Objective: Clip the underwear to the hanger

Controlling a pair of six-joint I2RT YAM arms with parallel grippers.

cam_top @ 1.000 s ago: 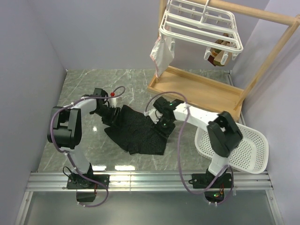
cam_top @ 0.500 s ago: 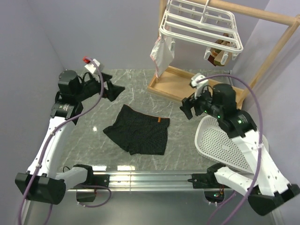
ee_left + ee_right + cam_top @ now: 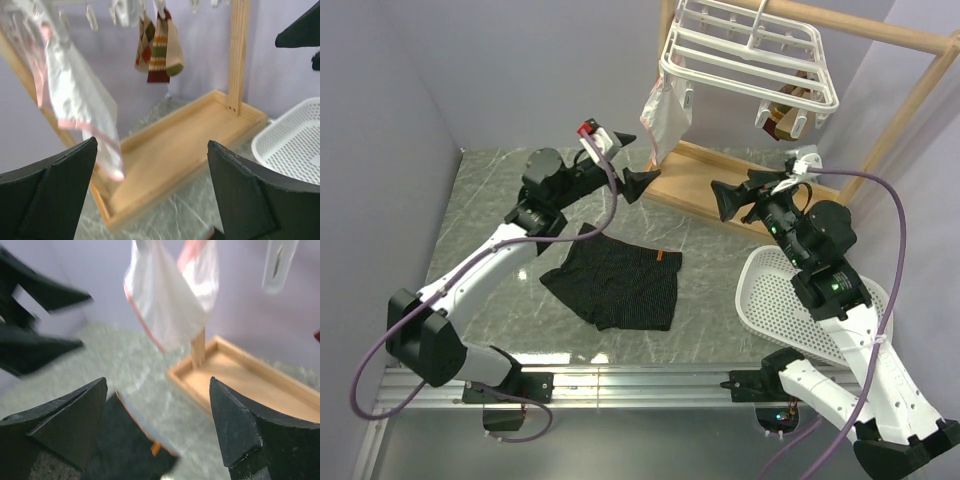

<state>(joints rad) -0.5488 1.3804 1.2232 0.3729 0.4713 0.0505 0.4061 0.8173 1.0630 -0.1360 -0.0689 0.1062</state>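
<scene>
Here the underwear [image 3: 615,283] lies on the grey marbled bench [image 3: 490,200] between lilac walls [image 3: 380,120]; left end effector [image 3: 640,185] and right end effector [image 3: 721,200] gape empty.

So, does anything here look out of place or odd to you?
Only that the black underwear lies askew on the table, not clipped to the hanger, while the left pincer and right pincer hang open and empty.

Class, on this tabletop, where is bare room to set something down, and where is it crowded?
Bare marble lies left of the underwear toward the wall, and between it and the basket. Crowded: far right, around the wooden tray beneath hanger and pouch.
</scene>
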